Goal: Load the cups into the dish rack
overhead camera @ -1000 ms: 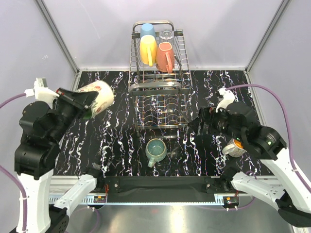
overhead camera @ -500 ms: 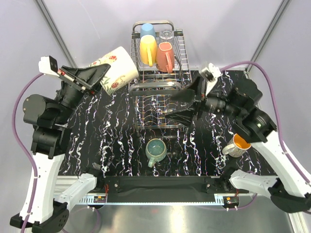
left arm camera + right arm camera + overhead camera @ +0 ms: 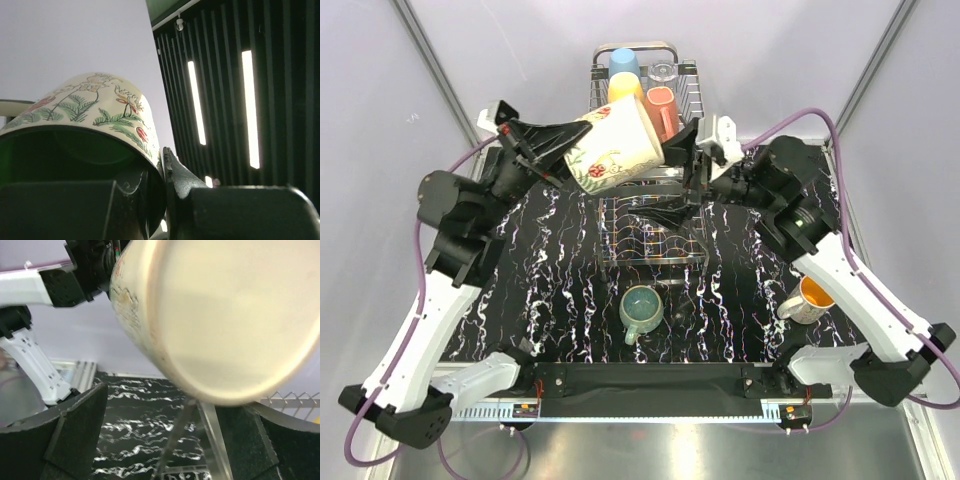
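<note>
Cup (image 3: pixel 615 150) above dish rack (image 3: pixel 650 240), mug (image 3: pixel 642 308) before it

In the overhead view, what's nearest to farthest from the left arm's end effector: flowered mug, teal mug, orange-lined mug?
From the left end effector:
1. Flowered mug, gripped in it, raised at the back.
2. Teal mug, on the table, near middle.
3. Orange-lined mug, on the table's right side.

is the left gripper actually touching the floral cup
Touching. The left wrist view shows the left gripper clamped on the rim of the floral cup, one finger inside, one outside.
</note>
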